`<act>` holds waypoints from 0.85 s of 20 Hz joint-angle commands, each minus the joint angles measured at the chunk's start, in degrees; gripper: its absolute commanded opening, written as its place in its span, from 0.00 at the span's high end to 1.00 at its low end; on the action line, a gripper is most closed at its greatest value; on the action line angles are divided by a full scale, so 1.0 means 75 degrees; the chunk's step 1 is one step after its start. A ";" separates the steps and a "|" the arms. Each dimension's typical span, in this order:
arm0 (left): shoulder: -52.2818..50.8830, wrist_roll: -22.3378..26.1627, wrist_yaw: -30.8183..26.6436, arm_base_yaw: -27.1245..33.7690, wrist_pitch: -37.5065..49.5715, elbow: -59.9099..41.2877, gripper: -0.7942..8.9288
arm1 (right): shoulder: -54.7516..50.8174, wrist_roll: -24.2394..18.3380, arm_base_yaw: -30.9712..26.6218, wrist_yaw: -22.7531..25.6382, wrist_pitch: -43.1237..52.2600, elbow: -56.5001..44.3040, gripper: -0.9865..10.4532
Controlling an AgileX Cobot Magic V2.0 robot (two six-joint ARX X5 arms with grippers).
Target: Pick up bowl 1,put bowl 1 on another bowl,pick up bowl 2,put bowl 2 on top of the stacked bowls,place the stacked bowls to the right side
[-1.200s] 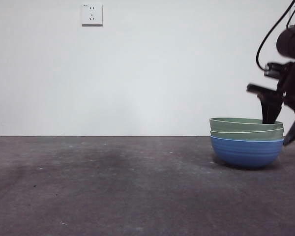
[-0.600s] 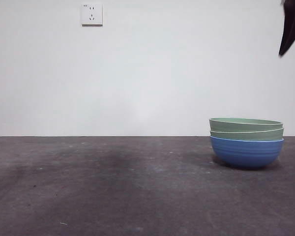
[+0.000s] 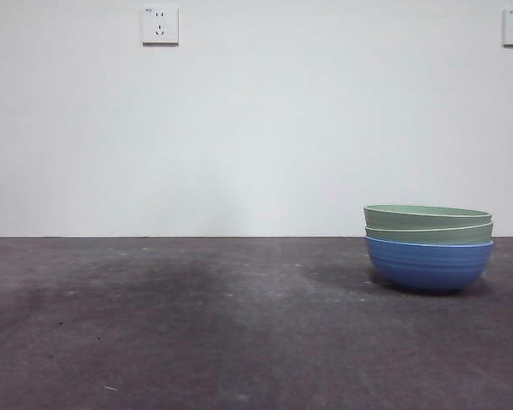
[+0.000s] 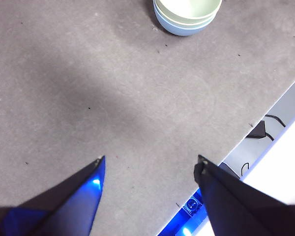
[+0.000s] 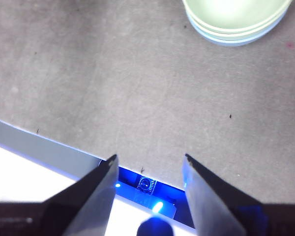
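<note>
Stacked bowls [image 3: 428, 248] on table [image 3: 197, 325] near right edge: two pale green nested in blue. Left gripper [image 4: 150, 164], right gripper [image 5: 147, 162] both part open, empty, well apart from stack. Wall sockets [image 3: 160, 25] behind.

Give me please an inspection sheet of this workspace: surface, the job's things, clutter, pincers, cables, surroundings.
Surface: dark grey table, scuffed, with small specks and a darker patch.
Job's things: the stacked bowls stand upright on the table at the right of the front view; blue bowl at the bottom, two pale green bowls nested in it. Nothing touches them.
Clutter: nothing seen.
Pincers: left pincer open, empty, high over the table, away from the stack; right pincer open, empty, near the table's edge.
Cables: a black cable lies beyond the table's edge.
Surroundings: white wall with two sockets; blue lights below the table's edge.
</note>
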 commanded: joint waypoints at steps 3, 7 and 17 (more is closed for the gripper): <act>0.0020 0.0096 0.0017 -0.0009 -0.0041 0.0006 0.61 | 0.0000 -0.0070 0.0044 0.0000 0.0023 -0.0085 0.73; 0.0020 0.0128 0.0012 -0.0009 -0.0038 0.0006 0.93 | -0.0003 -0.0414 0.0047 -0.0006 0.0017 -0.0085 0.92; 0.0020 0.0122 0.0000 -0.0009 0.0003 0.0006 0.92 | 0.0000 -0.0382 0.0035 0.0023 0.0047 -0.0085 0.91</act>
